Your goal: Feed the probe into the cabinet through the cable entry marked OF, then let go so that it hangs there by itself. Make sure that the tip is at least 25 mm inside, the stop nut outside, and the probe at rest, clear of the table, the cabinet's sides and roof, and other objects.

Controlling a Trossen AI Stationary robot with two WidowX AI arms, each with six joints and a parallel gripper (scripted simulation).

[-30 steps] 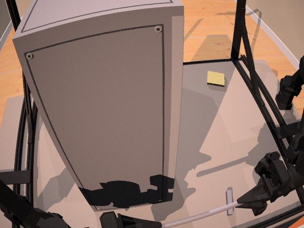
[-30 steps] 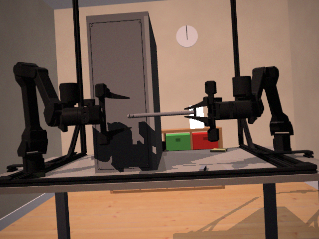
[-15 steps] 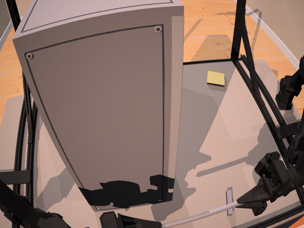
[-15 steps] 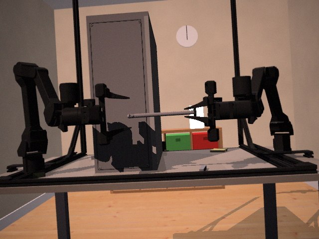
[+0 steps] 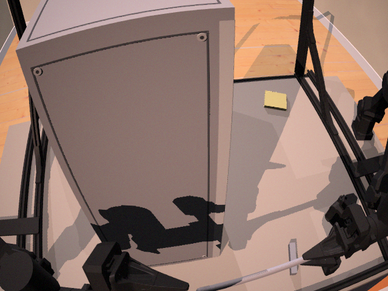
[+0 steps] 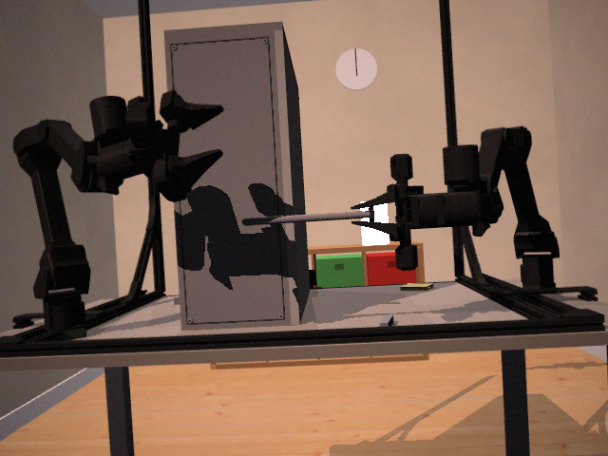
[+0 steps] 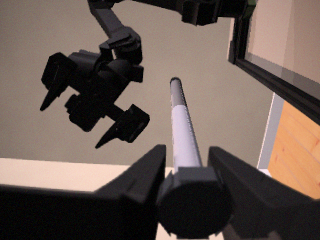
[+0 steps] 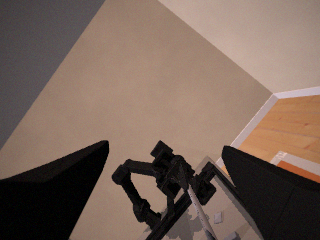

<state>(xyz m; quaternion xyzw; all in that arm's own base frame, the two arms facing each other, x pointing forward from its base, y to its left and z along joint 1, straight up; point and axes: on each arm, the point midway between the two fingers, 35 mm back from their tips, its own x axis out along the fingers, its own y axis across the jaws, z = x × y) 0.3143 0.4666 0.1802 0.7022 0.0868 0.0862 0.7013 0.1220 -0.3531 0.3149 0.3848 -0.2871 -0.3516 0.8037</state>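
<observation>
Well, left hand [image 5: 302, 260] [image 6: 352, 215] [image 7: 187, 150] [image 8: 187, 187] grips the probe [image 5: 269, 270] [image 6: 313, 216] [image 7: 183, 130] [image 8: 197, 205] – outside the cabinet [image 5: 140, 125] [image 6: 225, 137]; right hand [image 5: 187, 285] [image 6: 221, 130] [image 7: 69, 128] [image 8: 166, 146] gapes.

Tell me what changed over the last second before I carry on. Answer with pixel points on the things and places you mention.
The right gripper [image 5: 187, 285] [image 6: 222, 129] [image 7: 69, 128] [image 8: 166, 148] has risen and drawn back toward its own base, away from the probe's free end; its jaws remain wide apart. Nothing was grasped or released. The left gripper [image 5: 302, 261] [image 6: 352, 216] [image 7: 186, 154] [image 8: 190, 192] still holds the probe [image 5: 268, 271] [image 6: 313, 216] [image 7: 185, 130] [image 8: 200, 210]; the cabinet [image 5: 134, 125] [image 6: 225, 147] hasn't moved.
</observation>
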